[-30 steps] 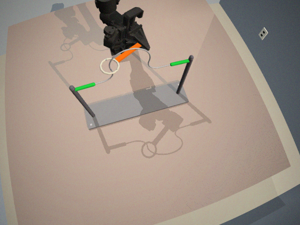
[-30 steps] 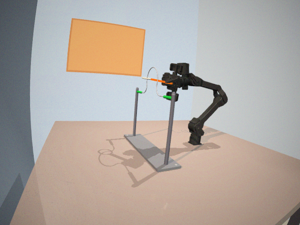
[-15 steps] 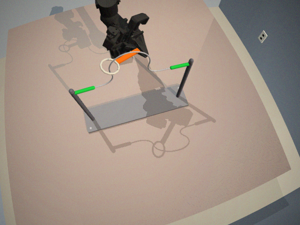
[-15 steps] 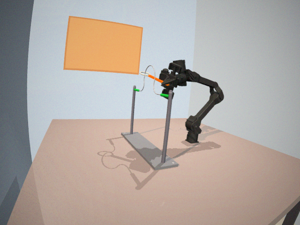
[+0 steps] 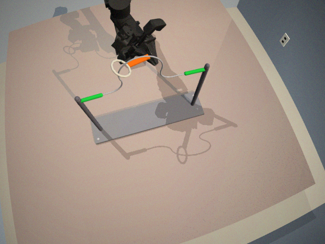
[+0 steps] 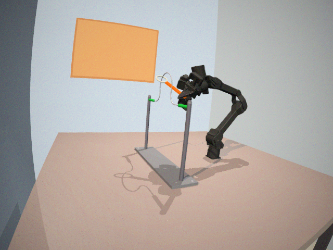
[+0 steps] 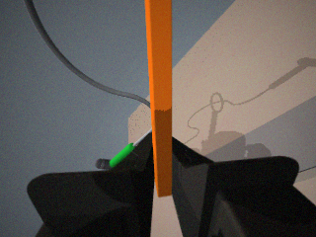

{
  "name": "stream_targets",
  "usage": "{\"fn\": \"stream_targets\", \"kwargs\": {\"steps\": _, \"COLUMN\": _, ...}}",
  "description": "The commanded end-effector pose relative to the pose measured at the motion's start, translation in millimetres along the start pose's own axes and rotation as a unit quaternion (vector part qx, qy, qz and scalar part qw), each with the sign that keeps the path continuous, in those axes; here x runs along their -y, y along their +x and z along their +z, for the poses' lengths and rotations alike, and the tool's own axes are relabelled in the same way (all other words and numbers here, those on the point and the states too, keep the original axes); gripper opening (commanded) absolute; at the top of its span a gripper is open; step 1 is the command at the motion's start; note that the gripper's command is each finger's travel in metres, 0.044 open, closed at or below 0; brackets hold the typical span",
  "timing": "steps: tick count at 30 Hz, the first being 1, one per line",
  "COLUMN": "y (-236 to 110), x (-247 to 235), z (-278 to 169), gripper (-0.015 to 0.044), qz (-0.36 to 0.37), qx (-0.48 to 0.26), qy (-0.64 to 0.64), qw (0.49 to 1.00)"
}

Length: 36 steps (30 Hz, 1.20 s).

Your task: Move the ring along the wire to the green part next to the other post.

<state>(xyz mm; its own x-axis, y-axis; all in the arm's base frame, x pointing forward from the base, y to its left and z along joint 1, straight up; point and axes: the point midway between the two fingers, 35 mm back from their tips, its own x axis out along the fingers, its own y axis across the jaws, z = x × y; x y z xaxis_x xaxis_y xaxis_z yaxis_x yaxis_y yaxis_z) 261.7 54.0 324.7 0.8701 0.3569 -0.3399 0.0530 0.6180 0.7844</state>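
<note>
A cream ring (image 5: 123, 75) (image 6: 156, 78) on an orange handle (image 5: 137, 60) (image 6: 171, 86) (image 7: 160, 74) is up at the raised middle loop of the thin grey wire (image 5: 115, 90) (image 7: 74, 69), and the wire passes through it. I cannot tell whether ring and wire touch. My gripper (image 5: 142, 56) (image 6: 182, 94) (image 7: 157, 137) is shut on the handle's far end. The wire's green parts, the left one (image 5: 91, 97) (image 6: 152, 99) and the right one (image 5: 194, 71) (image 6: 182, 106) (image 7: 121, 155), sit beside the left post (image 5: 88, 113) and the right post (image 5: 199, 85).
The posts stand on a grey base plate (image 5: 147, 118) (image 6: 161, 164) on the table. The arm's base (image 6: 213, 150) stands behind the plate. An orange panel (image 6: 114, 49) hangs on the back wall and a socket (image 5: 284, 39) is on the side wall.
</note>
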Motion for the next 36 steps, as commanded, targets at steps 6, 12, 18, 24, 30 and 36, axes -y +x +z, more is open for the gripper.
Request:
{"fn": "stream_targets", "kwargs": {"steps": 6, "y": 0, "x": 6, "z": 1, "gripper": -0.0150, "qz": -0.038, "qx": 0.005, "qy": -0.062, "qw": 0.997}}
{"fn": "stream_targets", "kwargs": {"steps": 12, "y": 0, "x": 11, "z": 2, "gripper": -0.0150, "qz": -0.065, "qx": 0.009, "qy": -0.104, "qw": 0.992}}
{"fn": "stream_targets", "kwargs": {"steps": 18, "y": 0, "x": 16, "z": 3, "gripper": -0.0150, "qz": -0.092, "qx": 0.013, "qy": -0.146, "qw": 0.985}}
{"fn": "stream_targets", "kwargs": {"steps": 24, "y": -1, "x": 21, "z": 5, "gripper": -0.0150, "qz": -0.118, "qx": 0.017, "qy": -0.188, "qw": 0.975}}
{"fn": "stream_targets", "kwargs": {"steps": 30, "y": -2, "x": 26, "z": 7, "gripper": -0.0150, "qz": -0.145, "qx": 0.021, "qy": -0.229, "qw": 0.962}}
{"fn": "stream_targets", "kwargs": {"steps": 36, "y": -3, "x": 30, "z": 9, "gripper": -0.0150, "qz": -0.170, "qx": 0.026, "qy": -0.270, "qw": 0.947}}
